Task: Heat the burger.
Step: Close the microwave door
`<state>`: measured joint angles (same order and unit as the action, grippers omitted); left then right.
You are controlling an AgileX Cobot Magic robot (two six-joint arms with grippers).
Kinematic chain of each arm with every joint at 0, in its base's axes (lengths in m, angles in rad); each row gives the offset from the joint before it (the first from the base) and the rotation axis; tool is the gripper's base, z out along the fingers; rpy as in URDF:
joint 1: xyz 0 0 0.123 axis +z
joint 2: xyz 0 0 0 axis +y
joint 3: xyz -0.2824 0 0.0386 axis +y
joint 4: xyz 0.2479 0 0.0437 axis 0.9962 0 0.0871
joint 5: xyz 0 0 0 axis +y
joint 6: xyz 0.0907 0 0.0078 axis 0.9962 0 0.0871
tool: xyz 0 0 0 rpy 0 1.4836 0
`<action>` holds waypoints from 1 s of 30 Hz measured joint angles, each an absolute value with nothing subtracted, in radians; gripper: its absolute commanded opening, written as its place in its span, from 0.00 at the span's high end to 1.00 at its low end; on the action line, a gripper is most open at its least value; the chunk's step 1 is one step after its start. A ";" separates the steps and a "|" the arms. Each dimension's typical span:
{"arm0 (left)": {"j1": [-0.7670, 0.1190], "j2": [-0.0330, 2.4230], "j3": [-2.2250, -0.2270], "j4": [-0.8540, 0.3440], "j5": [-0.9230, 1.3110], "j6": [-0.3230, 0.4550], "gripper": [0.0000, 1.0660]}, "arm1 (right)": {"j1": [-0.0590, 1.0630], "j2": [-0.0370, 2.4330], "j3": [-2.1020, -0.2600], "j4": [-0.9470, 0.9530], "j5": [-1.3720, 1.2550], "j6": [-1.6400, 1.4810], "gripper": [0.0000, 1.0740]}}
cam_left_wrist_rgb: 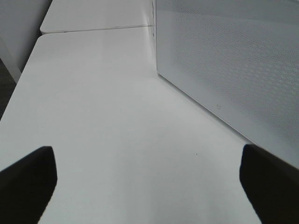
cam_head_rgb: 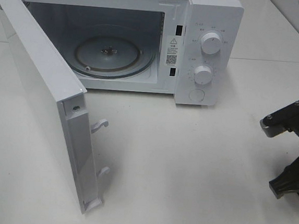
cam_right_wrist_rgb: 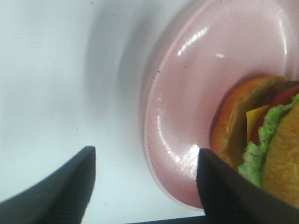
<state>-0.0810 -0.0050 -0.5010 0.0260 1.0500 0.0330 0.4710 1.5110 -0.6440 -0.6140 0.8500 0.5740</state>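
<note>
While the jaws straddle the plate rim: the right gripper (cam_right_wrist_rgb: 145,186) stands partly open, one black finger over bare worktop, the other over the dish beside the bun; I see nothing clamped in it.
Right gripper from above: its dark fingers (cam_head_rgb: 287,155) sit at the far right edge of the high view, well apart from the oven.
Burger: the glossy golden-brown burger with green lettuce, red tomato and yellow cheese (cam_right_wrist_rgb: 261,135) lies tipped on its side on the round pink glazed plate (cam_right_wrist_rgb: 187,93), seen only by the right wrist camera; both are outside the high view.
Left gripper: its jaws are spread wide and empty (cam_left_wrist_rgb: 149,186) over the white worktop (cam_left_wrist_rgb: 117,140), just beside the perforated face of the door.
Oven: the white microwave with two round dials (cam_head_rgb: 209,54) stands with its white hinged door (cam_head_rgb: 41,92) swung fully out and the clear glass turntable (cam_head_rgb: 117,57) bare.
Risk, rim pinch: a grip on the slick sloped rim may slide off, dropping the plate.
Risk, tilt: the burger, already on its side, could roll off if the plate is lifted unevenly.
Risk, finger on bun: the inner finger may crush or shove the bun on closing.
Risk, door: the carry path may catch the open door or its latch hooks (cam_head_rgb: 101,126).
</note>
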 measured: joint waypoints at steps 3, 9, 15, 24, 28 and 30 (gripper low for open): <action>-0.081 -0.005 -0.501 0.026 1.050 0.033 0.06 | 0.471 1.404 -0.644 -0.545 0.834 0.497 0.26; -0.081 -0.005 -0.501 0.026 1.050 0.033 0.06 | 0.471 1.167 -0.643 -0.328 0.846 0.265 0.27; -0.081 -0.005 -0.501 0.026 1.050 0.033 0.06 | 0.471 0.981 -0.643 -0.126 0.894 0.102 0.29; -0.081 -0.005 -0.501 0.026 1.050 0.033 0.06 | 0.471 0.724 -0.643 -0.084 0.984 0.083 0.29; -0.081 -0.005 -0.501 0.026 1.050 0.033 0.06 | 0.471 0.635 -0.640 -0.083 1.013 0.083 0.29; -0.081 -0.005 -0.501 0.026 1.050 0.033 0.06 | 0.469 0.519 -0.624 -0.083 1.021 0.083 0.29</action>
<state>-0.0810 -0.0050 -0.5010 0.0260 1.0500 0.0330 0.4690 0.5190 -0.6240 -0.0830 1.0210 0.0830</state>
